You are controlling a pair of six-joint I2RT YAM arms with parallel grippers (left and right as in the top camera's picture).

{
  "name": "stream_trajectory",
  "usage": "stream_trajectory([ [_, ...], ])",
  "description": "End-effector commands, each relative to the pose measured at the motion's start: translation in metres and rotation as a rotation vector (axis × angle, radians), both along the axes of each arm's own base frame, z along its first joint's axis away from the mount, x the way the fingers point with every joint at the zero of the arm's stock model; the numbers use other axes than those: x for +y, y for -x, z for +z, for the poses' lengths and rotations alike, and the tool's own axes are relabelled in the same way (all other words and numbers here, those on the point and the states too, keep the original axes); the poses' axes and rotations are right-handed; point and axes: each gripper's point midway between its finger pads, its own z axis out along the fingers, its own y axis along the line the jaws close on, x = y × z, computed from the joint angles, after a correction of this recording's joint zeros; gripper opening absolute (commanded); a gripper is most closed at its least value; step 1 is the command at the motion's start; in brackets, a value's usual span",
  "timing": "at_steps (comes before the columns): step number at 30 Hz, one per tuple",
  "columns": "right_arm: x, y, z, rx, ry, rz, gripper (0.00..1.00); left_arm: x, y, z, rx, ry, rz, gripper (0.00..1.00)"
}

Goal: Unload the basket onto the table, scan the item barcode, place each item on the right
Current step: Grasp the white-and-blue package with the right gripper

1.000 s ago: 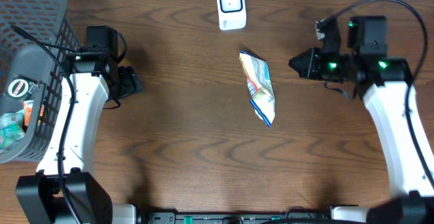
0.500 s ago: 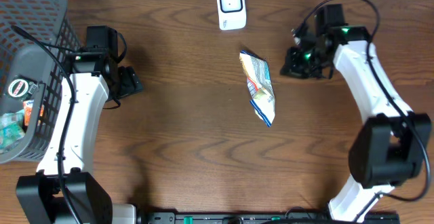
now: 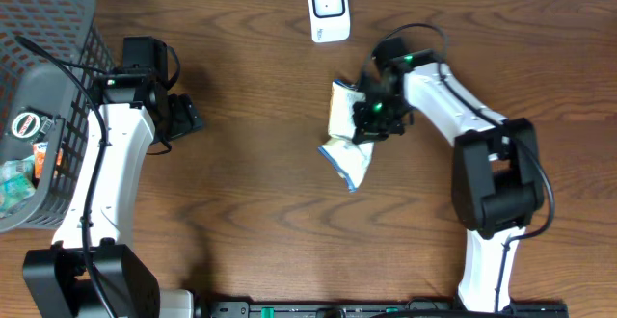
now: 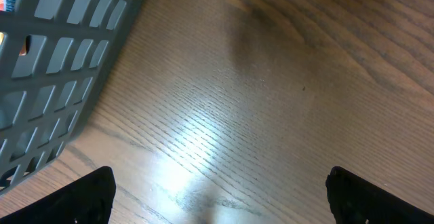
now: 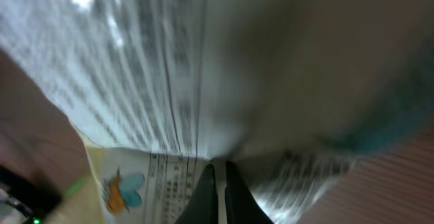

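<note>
Packet: crinkled white printed foil packet (image 3: 347, 137), below the white boxy scanner (image 3: 328, 10).
Right gripper (image 3: 372, 116): pressed together, tips against packet.
Left gripper (image 3: 189, 116): spread wide, far left of scanner.

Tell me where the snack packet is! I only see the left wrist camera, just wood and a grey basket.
Observer: The packet is over the middle of the table, its white side facing up.
Operator: Is something holding it?
Observer: No, the right tool is shut and only pressing against it.
Operator: Where's the scanner?
Observer: The white scanner stands at the table's far edge, beyond the packet.
</note>
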Motion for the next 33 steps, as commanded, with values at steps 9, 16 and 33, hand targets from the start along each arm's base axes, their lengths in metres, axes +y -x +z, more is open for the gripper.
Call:
stream_trajectory([
  [9, 0.013, 0.015, -0.067, -0.003, 0.309, 0.019, 0.01, 0.002, 0.0, 0.004, -0.012, -0.006, 0.014, 0.98],
  [16, 0.009, 0.003, -0.041, -0.066, 0.391, 0.033, 0.01, 0.002, 0.0, 0.004, -0.012, -0.006, 0.014, 0.97],
  [33, 0.018, 0.015, 0.013, -0.058, 0.427, 0.122, 0.02, 0.002, 0.0, 0.004, -0.012, -0.006, 0.014, 0.98],
])
